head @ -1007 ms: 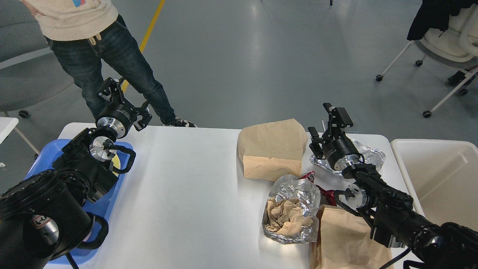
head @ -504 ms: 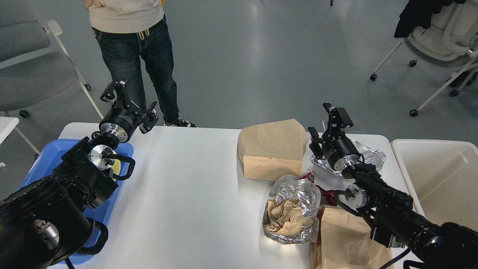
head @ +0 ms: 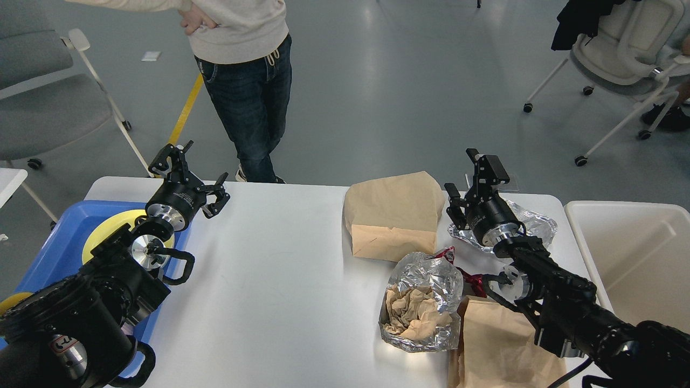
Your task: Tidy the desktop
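Note:
The white desktop (head: 269,269) fills the lower view. On its right half lie a brown paper bag (head: 392,215), a foil bag stuffed with crumpled brown paper (head: 423,302), a red wrapper (head: 469,280), a crumpled foil sheet (head: 531,223) and a second paper bag (head: 501,345) at the front edge. My left gripper (head: 190,172) hovers open over the desktop's far left corner, holding nothing. Open and empty too, my right gripper (head: 470,178) is raised between the far paper bag and the foil sheet.
A blue tray (head: 59,242) with a yellow plate (head: 110,226) sits at the left edge. A cream-white bin (head: 636,253) stands to the right of the desktop. A person in jeans (head: 253,97) stands behind the table. Chairs (head: 620,48) stand at the back left and right.
My left gripper has shifted slightly right and down, uncovering the yellow plate. The person has walked to the right. The right arm has not moved.

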You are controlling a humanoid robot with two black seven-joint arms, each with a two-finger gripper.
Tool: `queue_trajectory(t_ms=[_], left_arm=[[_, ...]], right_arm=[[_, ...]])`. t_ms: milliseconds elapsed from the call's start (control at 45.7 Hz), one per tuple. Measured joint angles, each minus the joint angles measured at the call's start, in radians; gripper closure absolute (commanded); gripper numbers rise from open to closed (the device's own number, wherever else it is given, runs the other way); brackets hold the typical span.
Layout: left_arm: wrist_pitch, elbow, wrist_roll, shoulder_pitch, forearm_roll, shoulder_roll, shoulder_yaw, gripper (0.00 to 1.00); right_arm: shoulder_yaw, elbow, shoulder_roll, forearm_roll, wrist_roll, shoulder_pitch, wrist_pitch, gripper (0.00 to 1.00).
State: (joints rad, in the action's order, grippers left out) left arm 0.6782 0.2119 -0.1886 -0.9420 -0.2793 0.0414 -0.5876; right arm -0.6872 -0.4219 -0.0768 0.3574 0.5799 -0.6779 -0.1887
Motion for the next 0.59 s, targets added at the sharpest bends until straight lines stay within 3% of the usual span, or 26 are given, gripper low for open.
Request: queue_trajectory(t_ms=[591], left_arm=[[0.000, 0.000, 0.000, 0.000, 0.000, 0.000, 0.000, 0.04]], right_arm=[[0.000, 0.000, 0.000, 0.000, 0.000, 0.000, 0.000, 0.00]])
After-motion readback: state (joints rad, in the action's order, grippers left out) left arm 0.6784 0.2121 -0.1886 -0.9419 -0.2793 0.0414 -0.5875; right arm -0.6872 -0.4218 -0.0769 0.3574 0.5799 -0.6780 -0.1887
